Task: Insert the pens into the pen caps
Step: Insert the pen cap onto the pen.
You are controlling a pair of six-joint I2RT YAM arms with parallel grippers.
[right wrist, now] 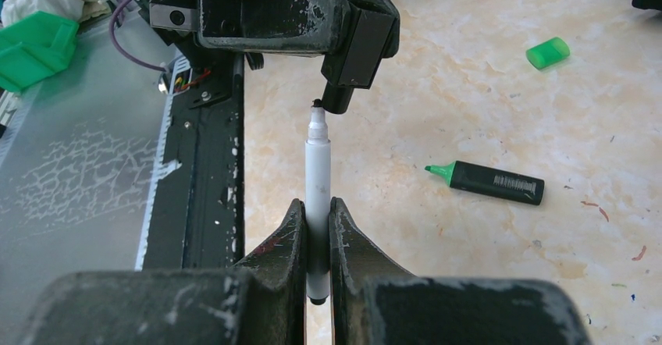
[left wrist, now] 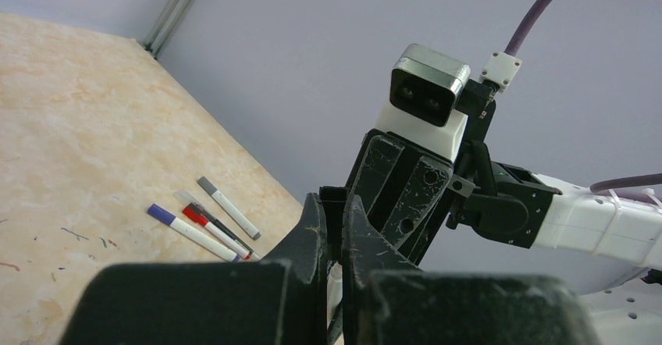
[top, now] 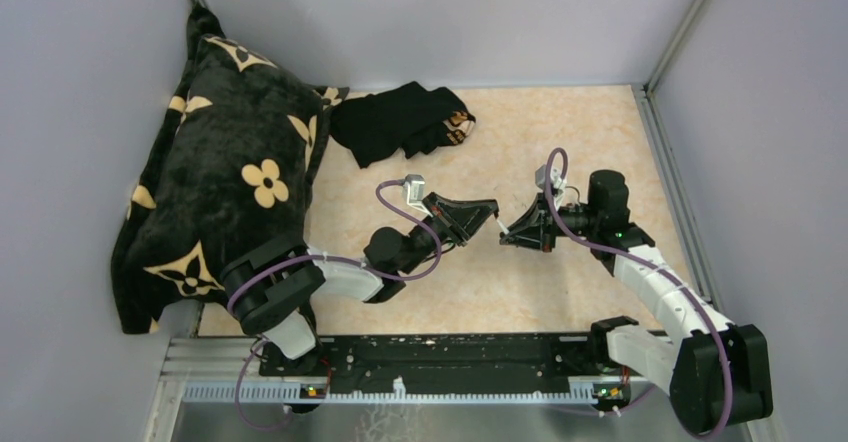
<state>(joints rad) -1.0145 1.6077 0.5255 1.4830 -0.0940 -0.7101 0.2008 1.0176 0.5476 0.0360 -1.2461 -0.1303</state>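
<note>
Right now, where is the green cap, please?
In the right wrist view, the green cap lies on the table at upper right, beyond the black marker and apart from it.

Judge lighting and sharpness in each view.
Top external: even light, no glare; the black cushion loses detail. Left wrist: loose pens small but sharp; the left gripper is a dark mass. Right wrist: white pen crisp; the black cap merges with that gripper's dark body.
</note>
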